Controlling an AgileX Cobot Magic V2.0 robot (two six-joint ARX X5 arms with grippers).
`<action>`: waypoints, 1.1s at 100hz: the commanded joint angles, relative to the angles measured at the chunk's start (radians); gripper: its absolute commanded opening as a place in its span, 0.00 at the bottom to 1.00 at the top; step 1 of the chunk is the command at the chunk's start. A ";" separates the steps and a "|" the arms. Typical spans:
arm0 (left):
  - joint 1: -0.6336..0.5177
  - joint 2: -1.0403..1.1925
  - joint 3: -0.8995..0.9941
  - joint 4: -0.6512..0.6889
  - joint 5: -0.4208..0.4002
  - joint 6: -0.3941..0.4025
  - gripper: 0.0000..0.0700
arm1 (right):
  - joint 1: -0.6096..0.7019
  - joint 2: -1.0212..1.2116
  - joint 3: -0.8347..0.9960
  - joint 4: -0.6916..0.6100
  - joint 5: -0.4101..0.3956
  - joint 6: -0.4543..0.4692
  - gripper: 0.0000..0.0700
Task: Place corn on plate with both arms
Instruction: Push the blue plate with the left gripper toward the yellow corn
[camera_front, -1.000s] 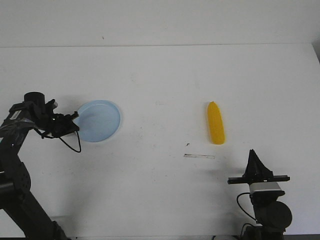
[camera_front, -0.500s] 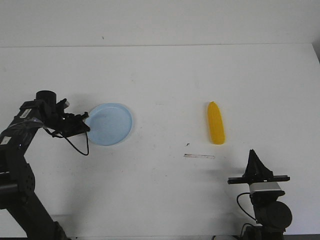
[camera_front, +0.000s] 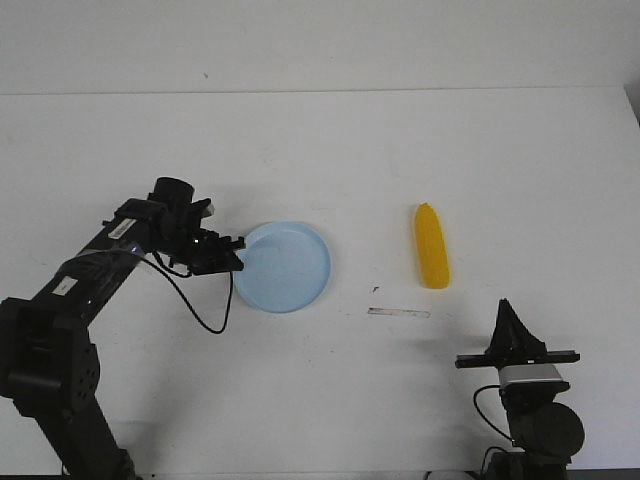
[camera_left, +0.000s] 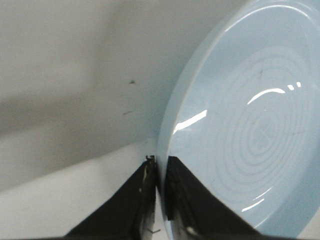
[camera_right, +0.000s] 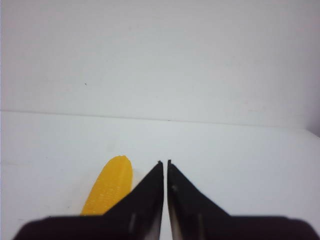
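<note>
Since a second ago we have dragged the plate (camera_front: 286, 266) rightward across the table (camera_front: 400, 160), toward the middle. Nearest us, our right gripper (camera_front: 508, 322) sits parked with fingers pressed together, holding nothing. Farther out, our left gripper (camera_front: 225, 256) pinches the plate's rim. Beyond, the corn (camera_front: 432, 246) lies untouched, well apart. We judge the plate now lies closer to the right arm's drop.
</note>
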 joint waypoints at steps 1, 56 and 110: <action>-0.025 0.010 0.016 0.015 0.005 -0.035 0.00 | 0.002 0.001 -0.001 0.010 0.000 0.009 0.02; -0.192 0.010 0.016 0.108 -0.137 -0.185 0.00 | 0.002 0.001 -0.001 0.010 0.000 0.009 0.02; -0.188 0.008 0.016 0.103 -0.137 -0.187 0.31 | 0.002 0.001 -0.001 0.010 0.000 0.009 0.02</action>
